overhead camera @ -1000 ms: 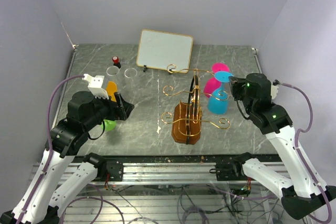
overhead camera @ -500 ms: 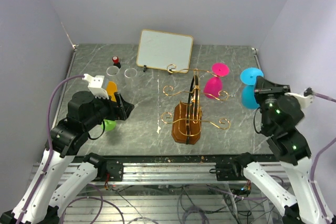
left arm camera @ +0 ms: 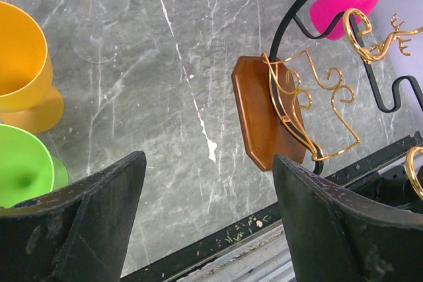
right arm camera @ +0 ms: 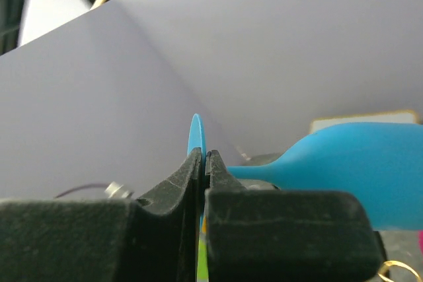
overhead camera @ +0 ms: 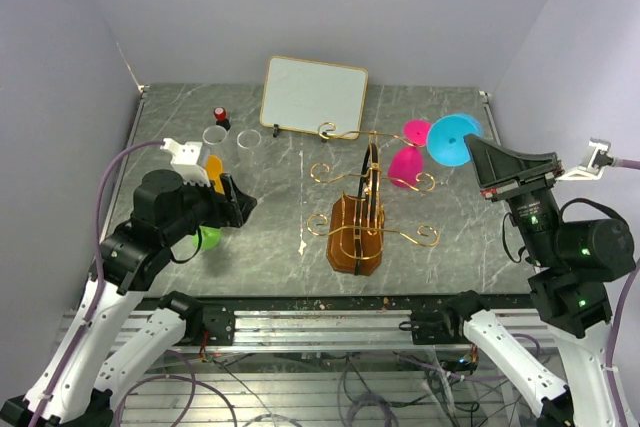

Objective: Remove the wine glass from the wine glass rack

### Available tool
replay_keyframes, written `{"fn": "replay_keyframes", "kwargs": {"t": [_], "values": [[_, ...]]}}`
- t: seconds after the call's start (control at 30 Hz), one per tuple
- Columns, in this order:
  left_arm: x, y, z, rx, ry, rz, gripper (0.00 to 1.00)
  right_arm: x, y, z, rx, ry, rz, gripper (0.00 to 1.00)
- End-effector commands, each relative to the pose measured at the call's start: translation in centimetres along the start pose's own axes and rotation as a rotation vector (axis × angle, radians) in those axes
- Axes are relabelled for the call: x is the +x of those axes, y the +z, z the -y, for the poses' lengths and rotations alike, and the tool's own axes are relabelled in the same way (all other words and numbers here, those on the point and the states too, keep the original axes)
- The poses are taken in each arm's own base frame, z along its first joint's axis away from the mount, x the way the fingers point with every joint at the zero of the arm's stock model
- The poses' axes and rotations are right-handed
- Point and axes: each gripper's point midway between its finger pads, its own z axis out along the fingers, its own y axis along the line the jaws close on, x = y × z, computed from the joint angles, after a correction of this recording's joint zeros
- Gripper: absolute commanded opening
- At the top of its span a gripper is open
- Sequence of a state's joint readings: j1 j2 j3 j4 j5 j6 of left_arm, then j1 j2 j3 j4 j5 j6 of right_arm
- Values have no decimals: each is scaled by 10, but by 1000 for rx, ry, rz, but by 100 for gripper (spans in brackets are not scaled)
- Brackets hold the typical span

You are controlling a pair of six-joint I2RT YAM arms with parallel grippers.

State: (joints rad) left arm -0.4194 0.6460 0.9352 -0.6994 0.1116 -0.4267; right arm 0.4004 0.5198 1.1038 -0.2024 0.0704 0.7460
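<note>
No text, label, brand, number or sign can be read in any view. The white framed board (overhead camera: 314, 97) is seen with a blank face, and no lettering is made out on the wine glass rack (overhead camera: 355, 232) or on the blue wine glass (overhead camera: 452, 139).

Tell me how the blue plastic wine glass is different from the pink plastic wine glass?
The blue wine glass is pinched by its stem in the right gripper, clear of the gold and black metal rack; the pink wine glass hangs on that rack. The blue one is turned sideways; the pink one hangs bowl down. Both are opaque, with round feet.
</note>
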Motion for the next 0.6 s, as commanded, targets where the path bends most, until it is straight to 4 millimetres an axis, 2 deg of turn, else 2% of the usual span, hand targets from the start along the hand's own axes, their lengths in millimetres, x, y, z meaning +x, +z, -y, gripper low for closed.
{"fn": "replay_keyframes", "kwargs": {"t": [0.0,0.07,0.17,0.3,0.47,0.57], "values": [[-22,-6,12,37,5,48,88,-7,-17,-79,-401,-68,-44,0],[-32,-10,17,48,8,65,88,-10,-22,-95,-486,-61,-40,0],[-52,-18,29,79,9,100,88,-8,-28,-107,-574,0,-38,0],[-85,-36,60,190,-2,176,89,-6,-31,-119,-662,150,-51,0],[-123,-62,118,465,-5,253,91,8,-22,-124,-730,308,-132,0],[-137,-79,155,672,-22,259,93,7,-25,-132,-831,426,-149,0]]}}
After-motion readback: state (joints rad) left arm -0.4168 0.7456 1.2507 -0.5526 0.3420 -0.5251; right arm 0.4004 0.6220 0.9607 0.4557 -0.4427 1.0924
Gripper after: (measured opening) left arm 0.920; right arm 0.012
